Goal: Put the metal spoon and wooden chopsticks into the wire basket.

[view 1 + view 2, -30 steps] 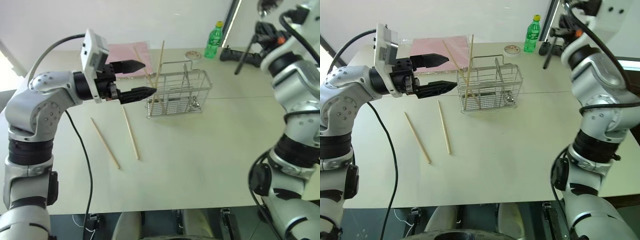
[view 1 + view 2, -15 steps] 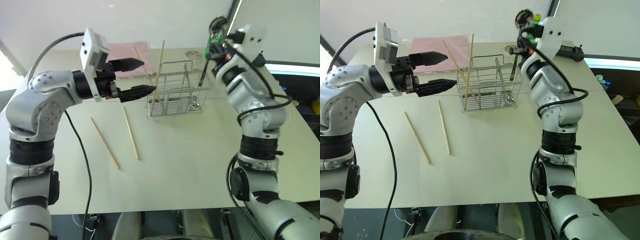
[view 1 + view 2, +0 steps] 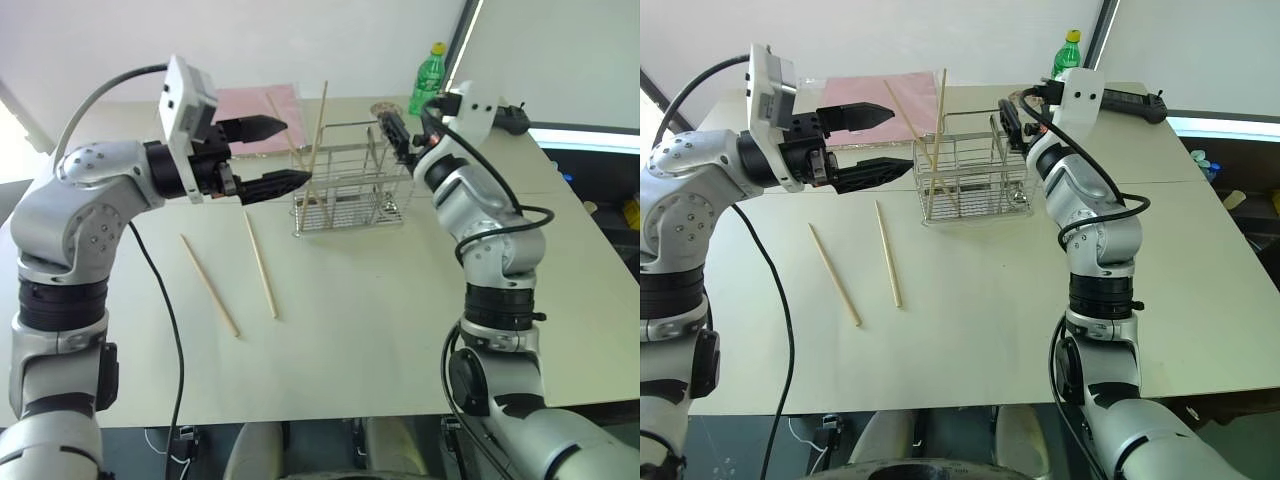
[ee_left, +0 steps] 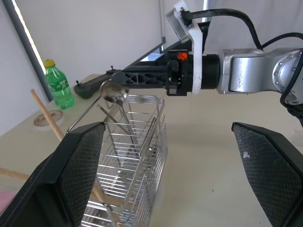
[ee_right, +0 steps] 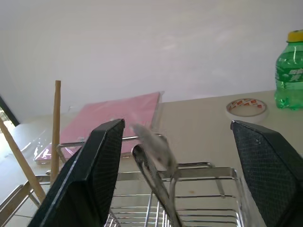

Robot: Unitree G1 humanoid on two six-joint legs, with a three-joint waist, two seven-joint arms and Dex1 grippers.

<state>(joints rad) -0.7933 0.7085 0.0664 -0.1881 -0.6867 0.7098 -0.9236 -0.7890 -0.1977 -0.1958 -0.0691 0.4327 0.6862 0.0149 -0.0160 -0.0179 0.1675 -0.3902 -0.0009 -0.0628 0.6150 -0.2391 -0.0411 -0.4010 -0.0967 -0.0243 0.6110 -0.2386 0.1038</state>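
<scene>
My right gripper (image 3: 1006, 118) is over the right end of the basket (image 3: 970, 175), and its fingers stand apart with nothing between them. The spoon (image 4: 112, 91) is just below the fingers, and in the left wrist view its round bowl is up at the rim of the basket while the handle goes down inside. In the right wrist view the spoon (image 5: 154, 142) is blurred between my fingers, so I cannot tell if it touches any of them.

My left gripper (image 3: 272, 155) is wide open and empty. It hangs above the table (image 3: 400, 300), just to the left of the basket, and points to it.

Two chopsticks (image 3: 318, 130) stand tilted in the left part of the basket, and their tops rise above the rim. Two more chopsticks (image 3: 262, 267) lie flat on the table in front of the basket, to its left, apart from each other.

Behind the basket there are a pink sheet (image 3: 255, 105), a green bottle (image 3: 428, 78) and a roll of tape (image 5: 245, 109).
</scene>
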